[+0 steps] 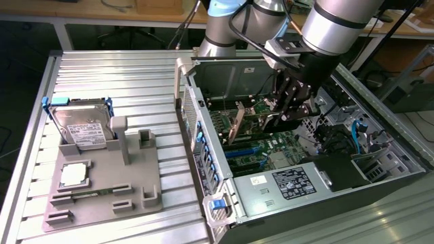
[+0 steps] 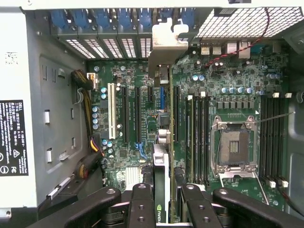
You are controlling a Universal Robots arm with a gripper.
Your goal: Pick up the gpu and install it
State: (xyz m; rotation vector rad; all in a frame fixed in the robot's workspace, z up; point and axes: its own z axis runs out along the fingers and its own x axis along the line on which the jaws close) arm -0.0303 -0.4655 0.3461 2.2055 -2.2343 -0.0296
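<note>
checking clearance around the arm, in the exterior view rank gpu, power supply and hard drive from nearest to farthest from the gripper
1. gpu: between the gripper's fingers, inside the case.
2. power supply: in the case, at its end nearest the camera.
3. hard drive: outside the case, standing in the holder at the exterior view's left.

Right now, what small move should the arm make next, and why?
Probably ease the gpu straight toward the motherboard: the gripper holds it edge-on over a slot, its silver bracket beside the rear slot covers. Whether it is seated I cannot tell.
</note>
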